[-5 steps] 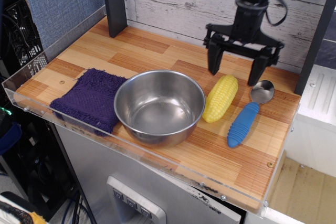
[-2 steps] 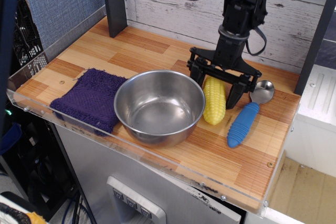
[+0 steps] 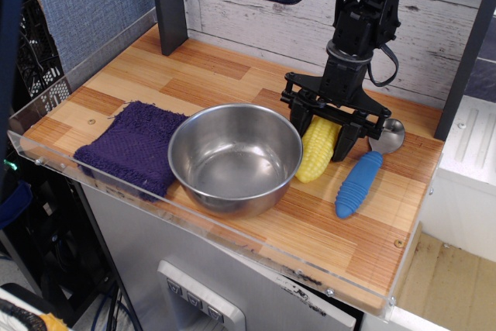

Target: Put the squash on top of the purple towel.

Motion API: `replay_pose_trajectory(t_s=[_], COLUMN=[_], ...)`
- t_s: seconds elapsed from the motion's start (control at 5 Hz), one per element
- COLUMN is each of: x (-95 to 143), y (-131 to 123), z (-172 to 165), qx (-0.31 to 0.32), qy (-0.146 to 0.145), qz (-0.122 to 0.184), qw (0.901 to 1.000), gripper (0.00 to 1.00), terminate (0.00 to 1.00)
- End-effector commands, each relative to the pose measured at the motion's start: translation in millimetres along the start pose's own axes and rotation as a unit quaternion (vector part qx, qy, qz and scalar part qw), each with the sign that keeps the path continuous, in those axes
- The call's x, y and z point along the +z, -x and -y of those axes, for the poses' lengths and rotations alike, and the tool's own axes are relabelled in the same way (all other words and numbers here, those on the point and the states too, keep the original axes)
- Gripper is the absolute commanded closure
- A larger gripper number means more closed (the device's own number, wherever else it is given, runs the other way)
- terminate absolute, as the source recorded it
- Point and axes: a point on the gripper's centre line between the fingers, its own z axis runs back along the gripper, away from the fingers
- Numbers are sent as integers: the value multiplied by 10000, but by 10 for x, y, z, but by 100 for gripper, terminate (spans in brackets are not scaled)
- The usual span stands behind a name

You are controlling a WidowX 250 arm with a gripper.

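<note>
The wooden surface (image 3: 232, 75) carries everything, fenced at its front by a clear plastic lip. Next in size, the steel bowl (image 3: 235, 157) sits in the middle, directly between the start and the goal, so the load will likely have to be lifted over or around it. The purple towel (image 3: 133, 146) lies flat at the left, touching the bowl's side and bare on top, ready to receive the toy. The black end effector (image 3: 322, 130) has its two fingers straddling the upper end of the squash (image 3: 316, 149), which lies just right of the bowl with its tip pointing toward the front edge; the fingers look pressed to its sides, clamped on it, though the toy seems not yet clear of the wood (the view cannot settle this). Smallest, the blue-handled spoon (image 3: 361, 180) lies just right of the squash. Compared with a second ago, the end effector has come down from above and narrowed from a wide spread, and the squash has swung slightly, its upper end nudged toward the bowl.
</note>
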Motion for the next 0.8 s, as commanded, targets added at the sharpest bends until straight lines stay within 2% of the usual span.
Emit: replay_pose_trajectory(t_s=[0.0,0.2,0.4,0.6], x=[624,880,1091,1161], y=[71,94,149,378], z=[-155,-160,-219,-569], qx=[-62,-200,-311,-458], qy=[627,1231,1684,1753], qz=[1385,2520,2666,2422], qw=[9884,9597,9485,9532], gripper=[100,100,100,100], terminate=[0,0,0,0])
